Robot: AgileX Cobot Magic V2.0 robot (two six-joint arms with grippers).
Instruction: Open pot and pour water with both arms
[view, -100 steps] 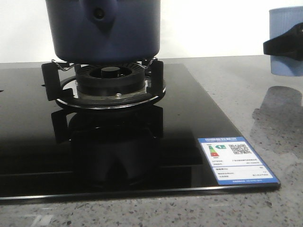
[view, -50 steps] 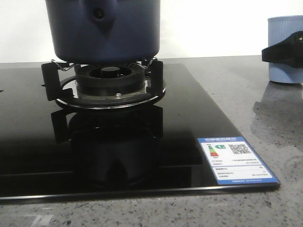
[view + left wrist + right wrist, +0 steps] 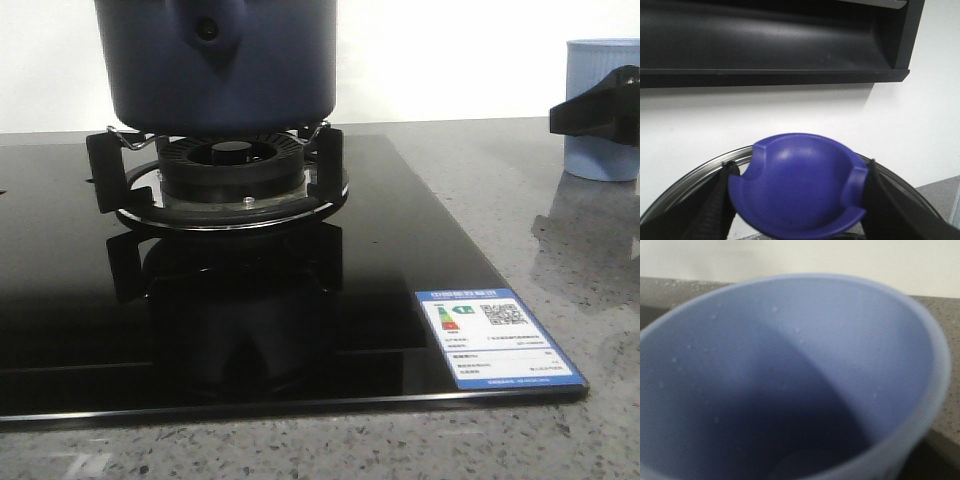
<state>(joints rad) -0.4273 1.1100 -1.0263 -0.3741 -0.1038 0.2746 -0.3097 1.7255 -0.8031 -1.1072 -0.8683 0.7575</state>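
Observation:
The dark navy pot [image 3: 220, 60] stands on the burner grate [image 3: 232, 170]; its top is cut off by the front view's upper edge. In the left wrist view my left gripper [image 3: 797, 197] is shut on a blue lid knob [image 3: 800, 175], with black fingers [image 3: 710, 210] on both sides. The lid's metal rim [image 3: 700, 172] shows behind it, against the white wall. At the right, my right gripper [image 3: 600, 110] is shut on a pale blue ribbed cup [image 3: 600, 155] whose base is at the counter. The cup's inside [image 3: 790, 380] fills the right wrist view and hides the fingers.
A black glass cooktop [image 3: 380, 250] with a blue energy label [image 3: 495, 335] covers most of the grey speckled counter [image 3: 560, 250]. A black range hood [image 3: 765, 45] hangs on the wall above the lid.
My right gripper has lowered the pale blue cup from above the counter down to its surface. The pot has not moved.

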